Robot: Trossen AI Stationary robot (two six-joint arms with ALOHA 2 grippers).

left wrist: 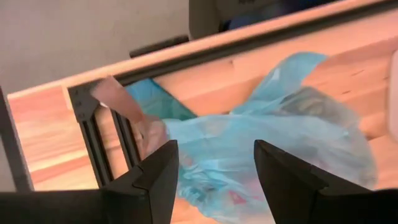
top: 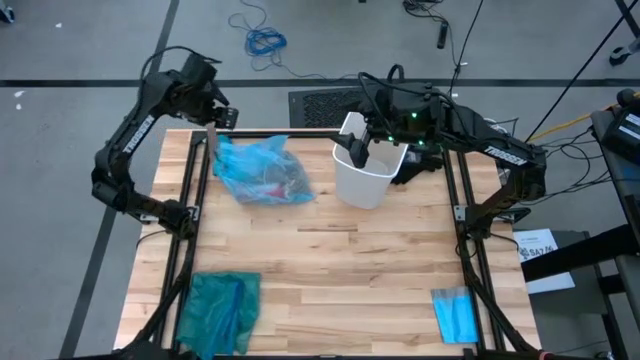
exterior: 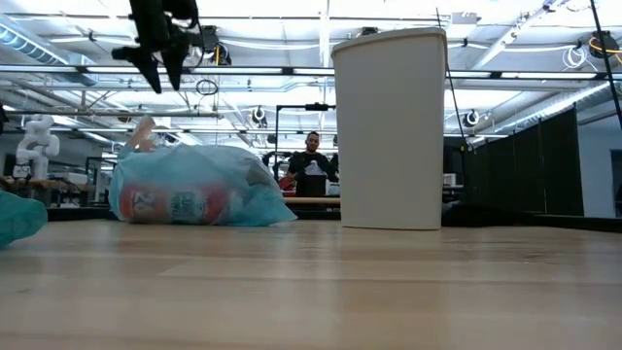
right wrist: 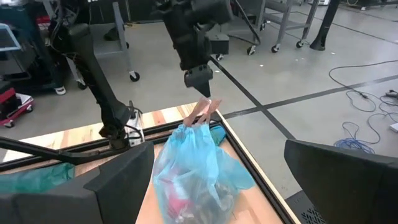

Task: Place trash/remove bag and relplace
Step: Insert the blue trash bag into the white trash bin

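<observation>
The light-blue bag [top: 262, 172] lies on its side at the table's far left, filled with trash; a red-and-white bottle [exterior: 180, 204] shows through it. A tan scrap [right wrist: 202, 112] sticks up from its bunched end. My left gripper [left wrist: 214, 180] hangs open above that end, clear of it, pointing steeply down, and it also shows in the low view [exterior: 160, 73]. My right gripper [top: 360, 150] is open over the left rim of the white bin [top: 365, 175], which stands upright on the table. Its fingers hold nothing in the right wrist view [right wrist: 217, 180].
A darker teal-green bag [top: 218, 310] lies at the near left corner and a small folded blue sheet [top: 455, 315] at the near right. Black frame rails [top: 185, 200] run along the table's left, right and far edges. A person [exterior: 311, 160] sits in the room beyond.
</observation>
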